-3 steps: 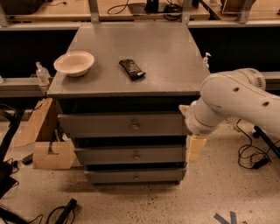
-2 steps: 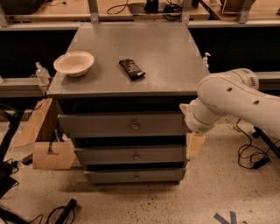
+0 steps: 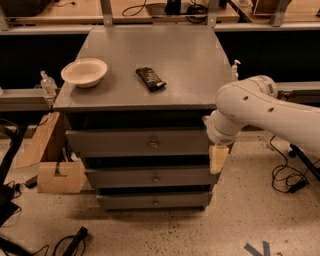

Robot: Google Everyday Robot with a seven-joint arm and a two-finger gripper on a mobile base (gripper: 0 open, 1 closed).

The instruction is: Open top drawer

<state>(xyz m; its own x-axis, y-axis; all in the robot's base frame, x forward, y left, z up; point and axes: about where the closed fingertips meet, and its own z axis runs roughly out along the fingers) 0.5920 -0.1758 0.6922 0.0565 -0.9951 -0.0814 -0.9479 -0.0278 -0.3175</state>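
- Nearest the camera is speckled floor, with loose black cables and one open cardboard box leaning by the cabinet's left side.
- Above the floor I count three grey drawer fronts, each with one small round knob, so three knobs. The bottom drawer and the middle drawer are the narrower, shorter pair.
- The top drawer sits directly under the surface and is the widest and tallest front. Its knob is at the centre with nothing on it.
- My hand hangs at the cabinet's right edge, beside the right end of the top drawer and level with the gap above the middle drawer. It is well apart from the knob. My hand is open, and it is clamped on nothing I can see.
- My white arm comes in from the right, bent at the wrist.
- I judge the task barely begun. The top drawer looks shut, so reaching the knob, gripping it and pulling the drawer out are all left.
- On the surface lie one pale bowl at the left and one dark packet near the middle, apart from each other.
- Farthest back is a wooden bench with cables on it.
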